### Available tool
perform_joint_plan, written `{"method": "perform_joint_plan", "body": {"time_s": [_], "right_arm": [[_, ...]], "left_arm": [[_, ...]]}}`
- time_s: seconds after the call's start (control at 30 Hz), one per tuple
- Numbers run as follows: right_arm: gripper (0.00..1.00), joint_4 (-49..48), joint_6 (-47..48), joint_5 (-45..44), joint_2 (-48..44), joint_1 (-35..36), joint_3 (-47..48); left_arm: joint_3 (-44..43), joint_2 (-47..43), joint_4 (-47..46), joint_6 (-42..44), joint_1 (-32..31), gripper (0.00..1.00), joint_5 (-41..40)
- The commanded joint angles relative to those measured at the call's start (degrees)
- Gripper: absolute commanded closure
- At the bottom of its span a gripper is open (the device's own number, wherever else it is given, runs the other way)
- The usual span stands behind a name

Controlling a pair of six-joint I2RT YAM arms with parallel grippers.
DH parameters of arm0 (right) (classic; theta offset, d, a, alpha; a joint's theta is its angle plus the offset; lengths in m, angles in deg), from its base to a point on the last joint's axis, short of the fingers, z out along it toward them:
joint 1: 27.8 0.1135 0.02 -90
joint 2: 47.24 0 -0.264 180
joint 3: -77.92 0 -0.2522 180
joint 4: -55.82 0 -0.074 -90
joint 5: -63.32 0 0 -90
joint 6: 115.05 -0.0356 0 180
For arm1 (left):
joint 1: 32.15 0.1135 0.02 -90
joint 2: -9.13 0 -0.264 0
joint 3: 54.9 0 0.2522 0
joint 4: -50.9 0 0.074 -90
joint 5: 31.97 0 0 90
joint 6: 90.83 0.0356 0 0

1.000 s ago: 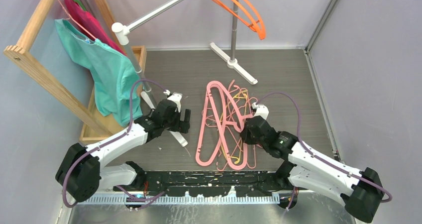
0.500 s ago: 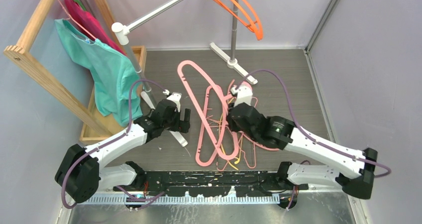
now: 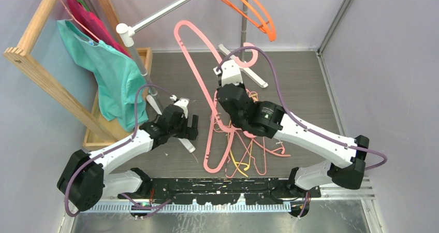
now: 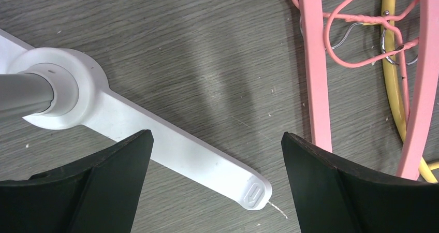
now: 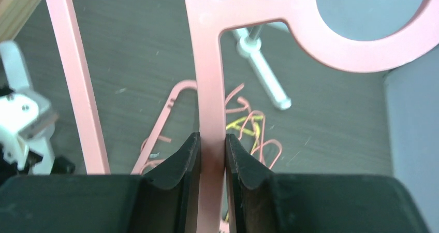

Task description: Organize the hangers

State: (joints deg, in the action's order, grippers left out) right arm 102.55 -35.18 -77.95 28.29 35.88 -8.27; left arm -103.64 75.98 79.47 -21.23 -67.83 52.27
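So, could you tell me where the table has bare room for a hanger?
The widest bare patch of grey table lies between the crowded central tangle of pink, orange and yellow hangers and the right wall. A narrower strip runs between that tangle and the white plastic rack foot.

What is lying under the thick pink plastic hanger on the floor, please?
A thin yellow hanger passes beneath one side of the thick pink plastic hanger. The right arm covers that hanger's upper end, so anything under there cannot be seen.
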Motion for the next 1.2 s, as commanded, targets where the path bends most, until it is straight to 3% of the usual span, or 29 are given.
{"method": "perform_joint_plan", "body": {"time_s": [0.0, 0.37, 0.57, 0.93, 1.17], "right_arm": [[0.99, -13.1, 14.3, -6.8, 3.1, 0.1, 8.1], [0.99, -27.2, 34.8, -4.6, 17.5, -1.5, 25.4], [0.99, -35.1, 43.7, -5.7, 22.2, -2.4, 28.4], [0.99, -42.3, 50.9, -3.6, 25.8, -3.9, 31.4], [0.99, -40.3, 54.1, -0.5, 31.3, -5.6, 39.0]], "left_arm": [[-0.3, 0.2, -3.7, -1.0, -0.1, 0.02, 1.2], [-0.4, -0.3, -4.3, -1.2, -0.1, 0.02, 1.6], [0.0, -0.4, -4.7, -1.2, -0.1, 0.02, 1.7], [-1.0, 1.7, -5.2, -0.5, -0.1, 0.02, 2.2], [-1.1, 3.3, -6.2, -0.6, -0.1, 0.02, 2.3]]}}
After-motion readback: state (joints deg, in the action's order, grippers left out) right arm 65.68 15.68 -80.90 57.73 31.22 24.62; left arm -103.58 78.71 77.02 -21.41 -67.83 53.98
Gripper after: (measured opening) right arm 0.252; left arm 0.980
